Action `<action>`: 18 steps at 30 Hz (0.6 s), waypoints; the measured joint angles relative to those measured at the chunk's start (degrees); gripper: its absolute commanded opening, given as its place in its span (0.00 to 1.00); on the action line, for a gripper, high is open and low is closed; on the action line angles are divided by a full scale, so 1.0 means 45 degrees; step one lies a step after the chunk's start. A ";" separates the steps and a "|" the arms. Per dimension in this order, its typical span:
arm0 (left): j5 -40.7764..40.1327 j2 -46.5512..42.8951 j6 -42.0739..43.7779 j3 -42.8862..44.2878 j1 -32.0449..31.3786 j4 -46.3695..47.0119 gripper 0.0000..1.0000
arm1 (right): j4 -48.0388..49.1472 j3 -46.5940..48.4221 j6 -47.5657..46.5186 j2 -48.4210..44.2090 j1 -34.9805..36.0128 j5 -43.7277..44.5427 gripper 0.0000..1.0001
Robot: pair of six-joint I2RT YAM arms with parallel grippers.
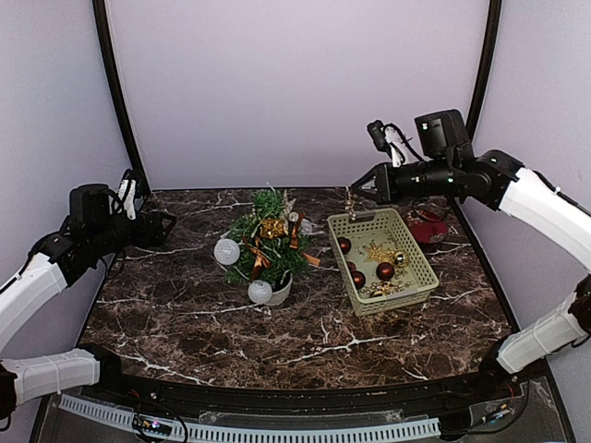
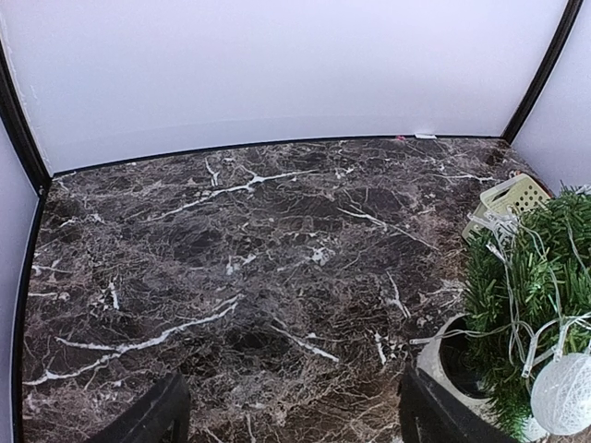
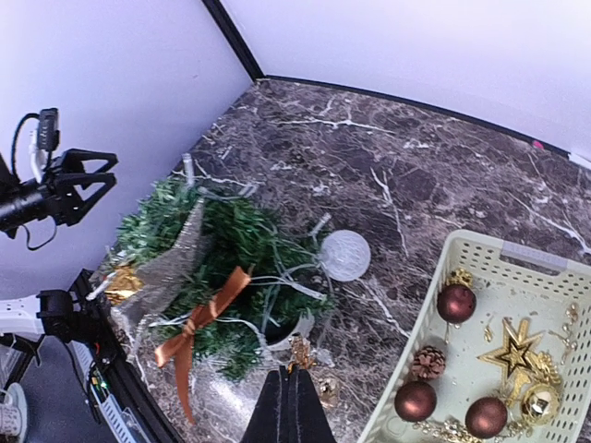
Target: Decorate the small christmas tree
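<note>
- Dark marble table (image 1: 185,323) with white veins, closed in by pale lilac walls (image 1: 295,83); two robot arms reach in over it, one from each side.
- One small christmas tree (image 1: 266,245) stands in its round white pot (image 1: 280,293) near the middle of the table, a little to the left of centre. It is just to the left of the basket but does not touch it.
- On the tree I count two white balls (image 1: 226,251), one at its left side and one low down beside the pot. There are also at least two copper ribbons (image 3: 199,318), one gold bow (image 1: 272,226), one silver star (image 3: 171,263) and thin pale wires running through the branches.
- One pale green basket (image 1: 414,247) lies to the right of the tree.
- In the basket there are three dark red baubles (image 3: 456,303), one gold star (image 3: 514,351), one pine cone (image 3: 428,362), one small gold ball (image 3: 538,401) and some loose gold bits.
- One red object (image 1: 427,226) lies behind the basket, near the right wall; I cannot tell what it is.
- Left gripper (image 1: 171,224) hangs over the left side of the table, well apart from the tree, with its jaws spread wide and nothing between them.
- Right gripper (image 1: 355,185) is raised above the gap between the tree and the basket. Its jaws are pressed together on a small gold trinket (image 3: 298,351) that dangles from the tips.
</note>
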 measured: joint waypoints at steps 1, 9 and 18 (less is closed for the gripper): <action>0.0019 0.0000 0.0000 0.0000 0.0000 -0.0005 0.80 | 0.0053 0.0131 0.0019 -0.0034 0.0102 -0.0131 0.00; 0.0078 0.0005 0.0005 -0.0005 0.0000 0.0000 0.80 | 0.0316 0.0699 0.0073 0.0029 0.0583 -0.0894 0.00; 0.0321 0.0223 0.0005 -0.0005 0.0000 0.0000 0.80 | 0.0704 0.2477 0.0073 0.0947 0.2064 -0.1783 0.00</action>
